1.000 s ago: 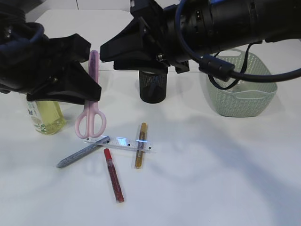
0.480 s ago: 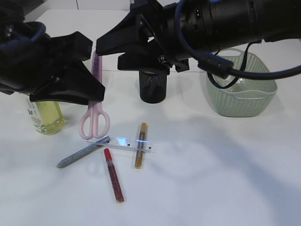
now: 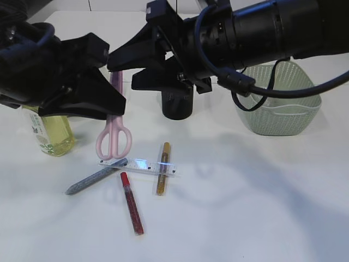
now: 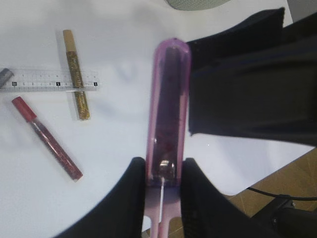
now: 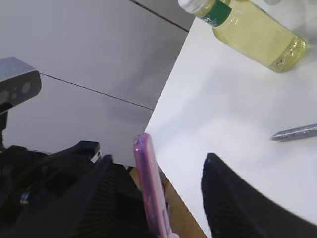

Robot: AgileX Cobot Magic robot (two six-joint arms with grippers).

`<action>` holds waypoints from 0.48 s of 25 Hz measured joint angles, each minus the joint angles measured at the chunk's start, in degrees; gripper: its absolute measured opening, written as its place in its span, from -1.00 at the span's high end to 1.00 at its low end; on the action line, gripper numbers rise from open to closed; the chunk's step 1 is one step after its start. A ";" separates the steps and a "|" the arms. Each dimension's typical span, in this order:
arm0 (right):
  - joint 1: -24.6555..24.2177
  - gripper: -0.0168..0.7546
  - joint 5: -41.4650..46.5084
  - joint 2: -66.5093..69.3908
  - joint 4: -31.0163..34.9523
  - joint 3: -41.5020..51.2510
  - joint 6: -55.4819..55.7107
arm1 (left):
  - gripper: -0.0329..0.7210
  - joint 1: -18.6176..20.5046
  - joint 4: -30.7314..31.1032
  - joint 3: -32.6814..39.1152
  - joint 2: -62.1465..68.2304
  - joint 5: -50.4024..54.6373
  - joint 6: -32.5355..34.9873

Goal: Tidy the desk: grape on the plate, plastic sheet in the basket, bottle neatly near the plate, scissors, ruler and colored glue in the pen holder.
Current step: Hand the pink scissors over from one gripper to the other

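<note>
White table [image 3: 262, 207] bears ruler [image 3: 139, 166], glue pens [image 3: 131, 203], bottle [image 3: 50, 130], basket [image 3: 278, 103].

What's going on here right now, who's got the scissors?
The left gripper holds the pink scissors up off the table, fingers clamped near the pivot. The right gripper has its fingers spread around the sheathed blade end, as in a handover. The ruler, the silver, red and gold glue sticks lie on the table; the pen holder, basket and bottle stand behind.
</note>
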 joint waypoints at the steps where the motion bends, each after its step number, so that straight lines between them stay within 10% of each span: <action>1: 0.00 -0.18 0.10 0.00 0.27 0.00 -0.12 | 0.53 0.00 -0.09 0.00 0.00 -0.11 0.00; 12: 0.00 -0.18 0.67 0.00 1.96 0.00 -0.55 | 0.53 0.00 -0.70 0.00 0.25 -1.33 0.32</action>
